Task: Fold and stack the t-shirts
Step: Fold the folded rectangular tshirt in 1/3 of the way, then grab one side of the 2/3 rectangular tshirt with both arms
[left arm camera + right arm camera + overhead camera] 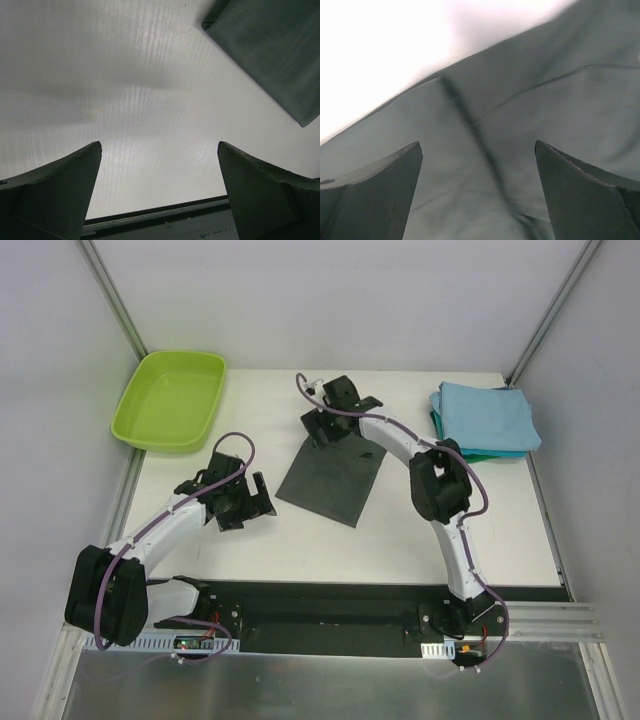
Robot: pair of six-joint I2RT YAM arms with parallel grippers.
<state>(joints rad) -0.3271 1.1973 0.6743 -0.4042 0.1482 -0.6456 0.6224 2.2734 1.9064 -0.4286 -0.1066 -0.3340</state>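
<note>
White worktop (300, 540) between pale walls, seen from above. Centre of frame: a charcoal-grey t-shirt (330, 475), folded into a rectangle and lying flat at an angle. Upper right: a light blue t-shirt (485, 412) folded square, stacked on a teal t-shirt (480, 453) whose edge shows beneath it. Upper left: a lime-green tub (170, 400). I see my right claw (322, 425) at the grey shirt's upper-left corner, jaws spread, with cloth filling its wrist view; whether it touches the cloth I cannot tell. My left claw (248, 505) sits just left of the shirt, jaws apart over bare worktop, gripping nothing.
</note>
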